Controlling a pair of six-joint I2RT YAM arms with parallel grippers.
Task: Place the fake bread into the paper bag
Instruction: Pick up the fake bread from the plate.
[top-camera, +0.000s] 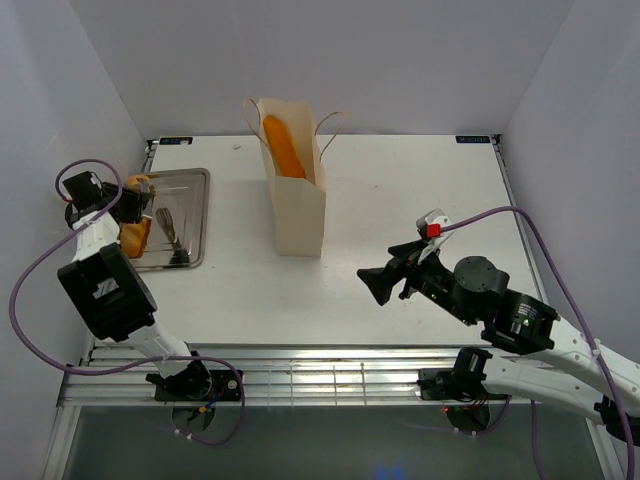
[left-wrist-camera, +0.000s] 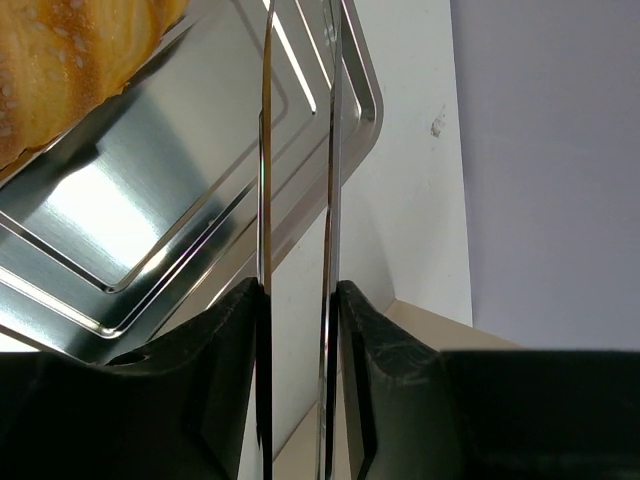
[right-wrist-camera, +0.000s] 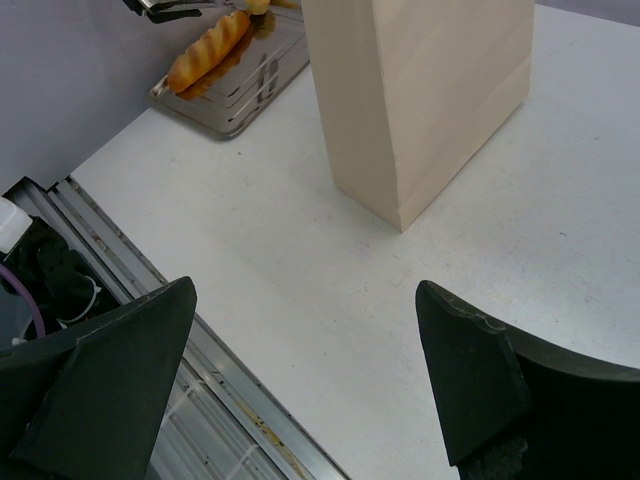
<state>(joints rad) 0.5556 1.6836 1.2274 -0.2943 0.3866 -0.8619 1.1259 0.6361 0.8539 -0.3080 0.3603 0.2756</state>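
Note:
The paper bag (top-camera: 298, 205) stands upright at the middle back of the table with one long golden loaf (top-camera: 284, 146) inside it, its end showing at the mouth. More fake bread (top-camera: 137, 238) lies at the left side of the silver tray (top-camera: 195, 205). My left gripper (top-camera: 135, 205) hovers over the tray's left part. In the left wrist view it (left-wrist-camera: 298, 290) is part open around the thin metal tongs (left-wrist-camera: 265, 180), with a loaf (left-wrist-camera: 60, 70) beyond. My right gripper (top-camera: 381, 283) is open and empty over bare table, right of the bag (right-wrist-camera: 420, 100).
The tray (right-wrist-camera: 250, 95) with a loaf (right-wrist-camera: 207, 50) sits near the left wall. Grey enclosure walls close in the left, back and right sides. A metal rail runs along the table's near edge (right-wrist-camera: 230, 400).

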